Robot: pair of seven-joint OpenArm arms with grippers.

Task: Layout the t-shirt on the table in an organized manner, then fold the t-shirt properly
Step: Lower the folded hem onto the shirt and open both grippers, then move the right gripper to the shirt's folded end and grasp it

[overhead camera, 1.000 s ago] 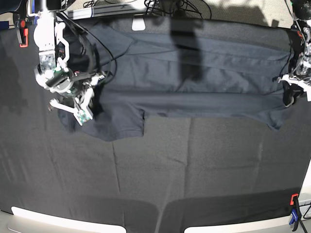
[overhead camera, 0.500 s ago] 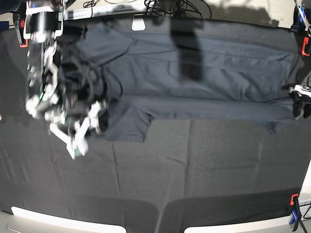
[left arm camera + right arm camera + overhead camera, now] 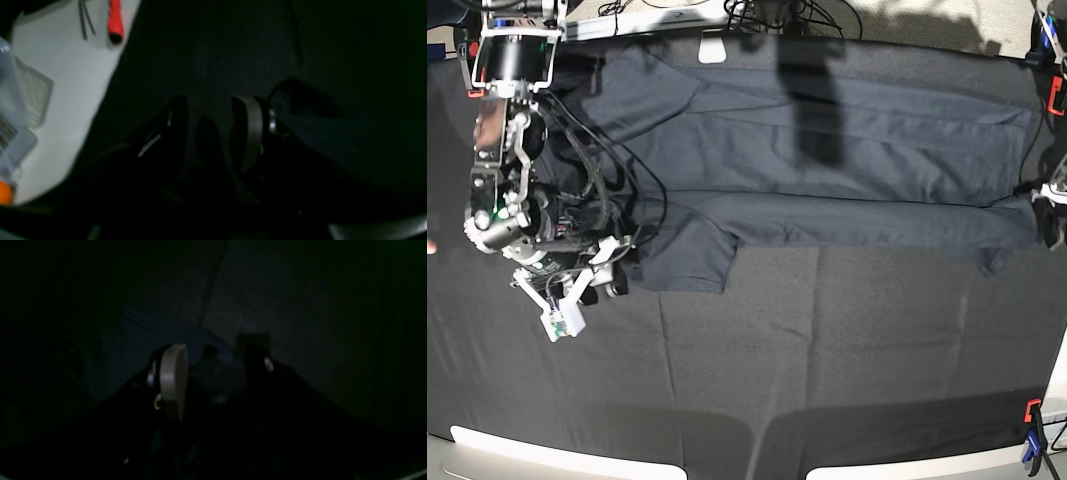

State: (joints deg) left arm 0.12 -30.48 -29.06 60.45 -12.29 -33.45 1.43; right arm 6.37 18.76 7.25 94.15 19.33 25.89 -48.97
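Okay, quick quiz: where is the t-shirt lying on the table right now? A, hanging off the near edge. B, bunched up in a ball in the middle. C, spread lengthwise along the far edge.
C: the t-shirt lies stretched out across the far side of the table.

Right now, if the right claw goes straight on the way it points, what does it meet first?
Probably the t-shirt. In the right wrist view the open right claw points down at a bluish corner of it lying on the table. The picture is very dark, so depth is unclear.
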